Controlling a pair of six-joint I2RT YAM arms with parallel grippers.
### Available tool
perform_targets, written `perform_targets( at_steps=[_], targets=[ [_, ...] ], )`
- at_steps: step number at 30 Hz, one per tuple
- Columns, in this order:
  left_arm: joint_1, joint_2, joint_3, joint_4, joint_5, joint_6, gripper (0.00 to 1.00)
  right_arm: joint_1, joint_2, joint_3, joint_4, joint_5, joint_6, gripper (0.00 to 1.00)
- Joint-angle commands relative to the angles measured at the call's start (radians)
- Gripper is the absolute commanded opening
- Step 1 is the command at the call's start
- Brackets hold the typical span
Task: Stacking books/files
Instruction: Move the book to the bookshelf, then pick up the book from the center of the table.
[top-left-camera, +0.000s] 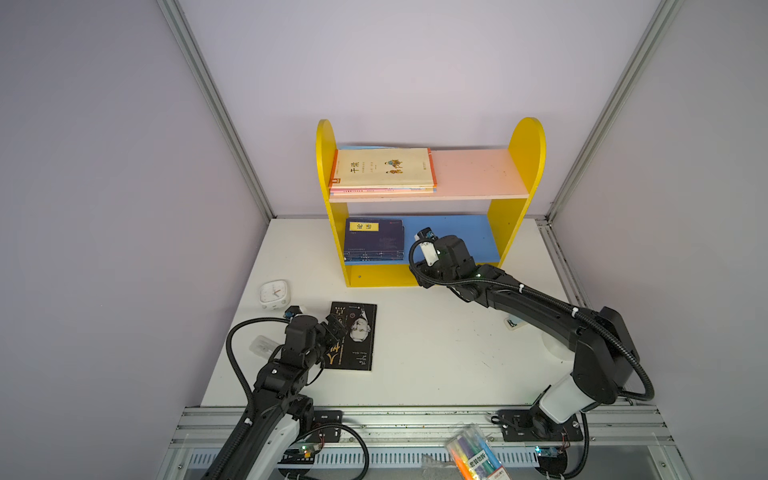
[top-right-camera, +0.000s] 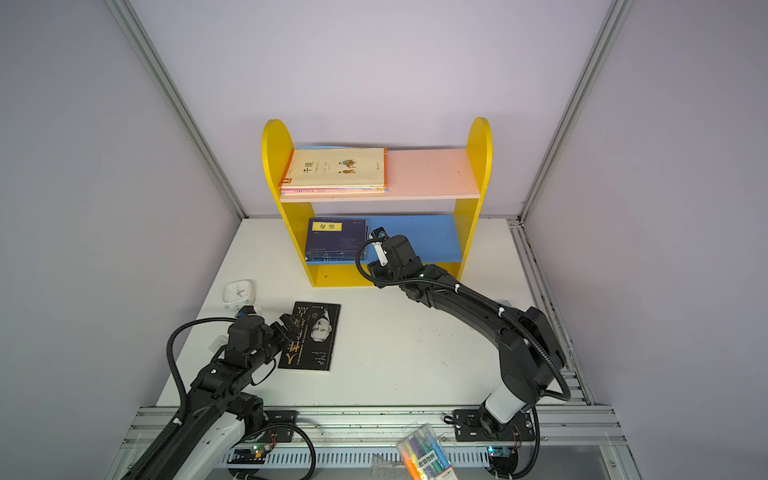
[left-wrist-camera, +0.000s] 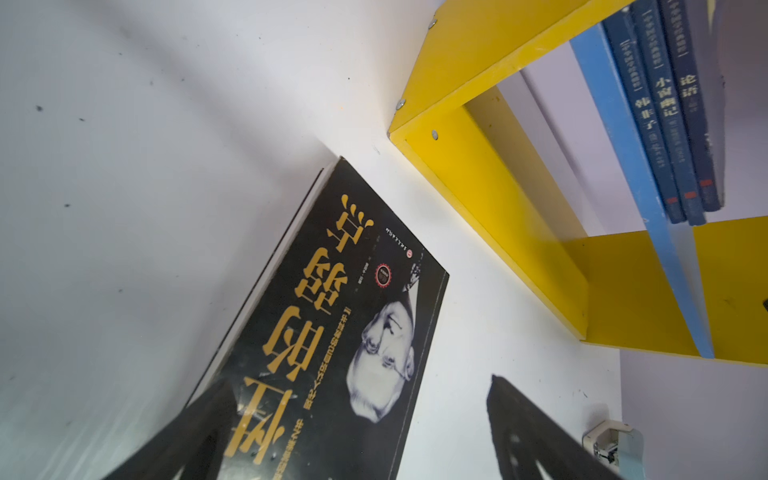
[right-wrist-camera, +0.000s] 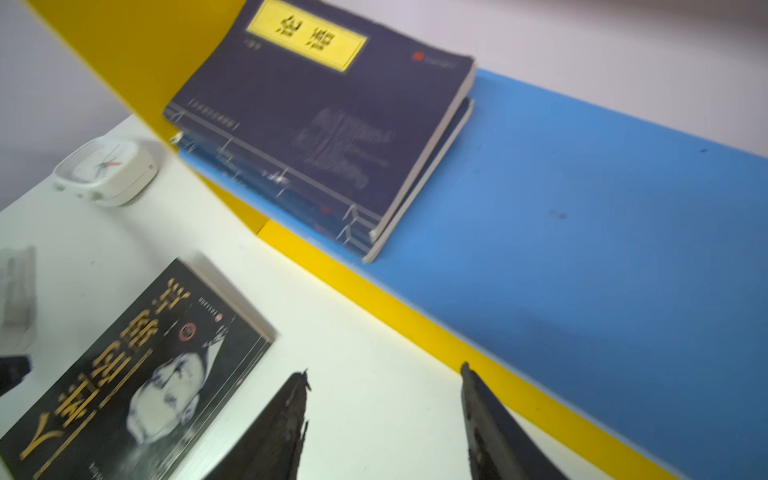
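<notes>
A black book with gold lettering (top-left-camera: 358, 345) (top-right-camera: 314, 337) lies flat on the white table (top-left-camera: 436, 353). My left gripper (top-left-camera: 335, 328) is open at the book's near left edge. In the left wrist view one dark finger (left-wrist-camera: 195, 428) lies over the black cover (left-wrist-camera: 332, 324) and the other finger (left-wrist-camera: 515, 415) is over bare table. A cream book (top-left-camera: 384, 168) tops a stack on the pink upper shelf. Navy books with a yellow label (top-left-camera: 374, 240) (right-wrist-camera: 320, 116) are stacked on the blue lower shelf. My right gripper (right-wrist-camera: 384, 370) hangs open and empty above the table in front of that shelf.
The yellow shelf unit (top-left-camera: 528, 158) stands at the back of the table. A white square clock (top-left-camera: 273, 294) sits left of it. A translucent block (top-left-camera: 261, 345) lies beside my left arm. A pack of markers (top-left-camera: 473, 455) rests on the front rail.
</notes>
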Motion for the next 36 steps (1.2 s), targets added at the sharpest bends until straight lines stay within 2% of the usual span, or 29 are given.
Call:
perform_targets(
  at_steps=[1, 8, 16, 23, 29, 36],
  targets=[
    [0.013, 0.026, 0.005, -0.04, -0.016, 0.035, 0.97, 0.039, -0.011, -0.02, -0.048, -0.122, -0.013, 0.61],
    [0.03, 0.102, -0.013, 0.017, 0.04, 0.039, 0.97, 0.084, 0.075, -0.022, -0.11, -0.334, 0.097, 0.61],
    [0.033, 0.151, -0.058, 0.107, 0.038, 0.034, 0.97, 0.087, 0.134, -0.087, 0.03, -0.426, 0.358, 0.62],
    [0.034, 0.144, -0.017, 0.109, 0.032, 0.052, 0.97, 0.087, 0.234, -0.104, 0.144, -0.508, 0.47, 0.62],
    [0.034, 0.173, 0.018, 0.119, -0.003, 0.09, 0.97, 0.088, 0.307, -0.095, 0.221, -0.52, 0.544, 0.62],
    [0.034, 0.337, -0.002, 0.333, 0.042, 0.066, 0.97, 0.092, 0.373, -0.075, 0.293, -0.445, 0.634, 0.61]
  ],
)
